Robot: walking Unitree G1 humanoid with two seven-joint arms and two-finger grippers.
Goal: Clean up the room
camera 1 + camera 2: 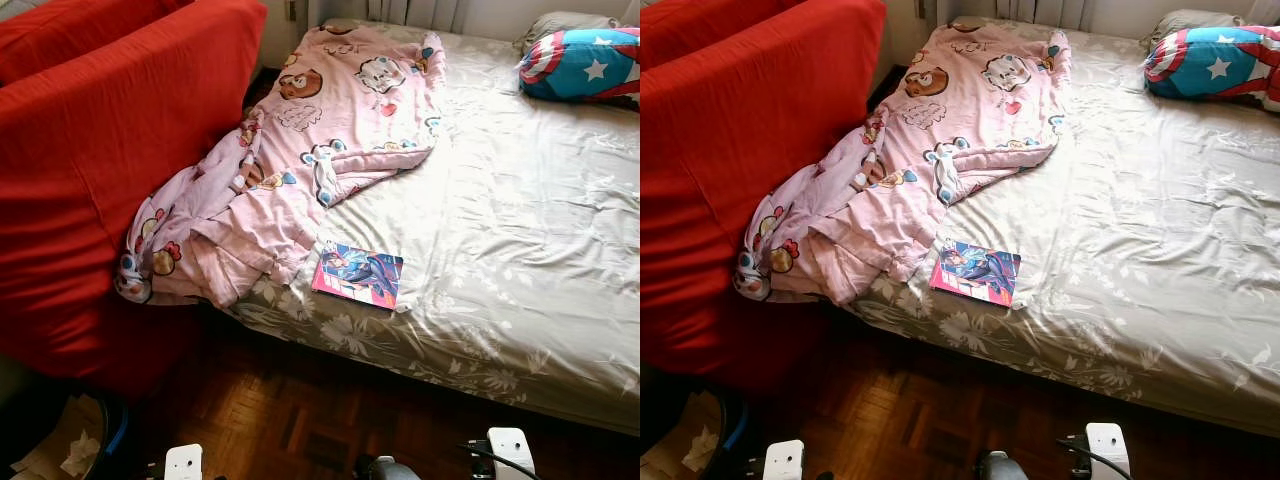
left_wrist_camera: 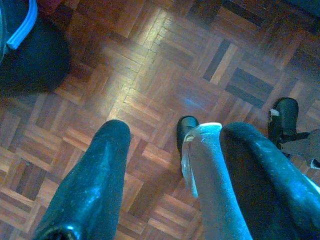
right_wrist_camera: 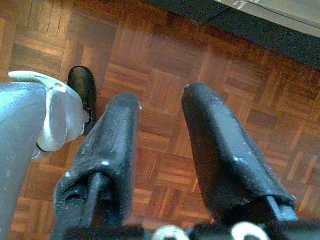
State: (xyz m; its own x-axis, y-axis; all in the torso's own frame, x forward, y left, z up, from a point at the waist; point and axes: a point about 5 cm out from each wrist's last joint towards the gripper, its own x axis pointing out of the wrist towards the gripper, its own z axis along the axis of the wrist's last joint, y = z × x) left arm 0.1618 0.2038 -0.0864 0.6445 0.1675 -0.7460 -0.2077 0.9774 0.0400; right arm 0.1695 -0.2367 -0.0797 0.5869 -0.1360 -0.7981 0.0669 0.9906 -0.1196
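Note:
A crumpled pink cartoon-print blanket [image 1: 300, 150] lies across the left side of the bed [image 1: 520, 220] and hangs off its near corner against a red sofa [image 1: 100, 130]. A colourful book [image 1: 358, 273] rests flat near the bed's front edge, just right of the blanket. Both arms hang low over the parquet floor [image 3: 165, 75]. My left gripper [image 2: 172, 145] is open with nothing between its fingers. My right gripper [image 3: 160, 125] is open too, holding nothing.
A star-patterned red, white and blue pillow [image 1: 585, 62] lies at the bed's far right. A dark bin with paper in it [image 1: 70, 445] stands by the sofa's foot. My own feet [image 3: 82, 90] stand on the wood floor in front of the bed.

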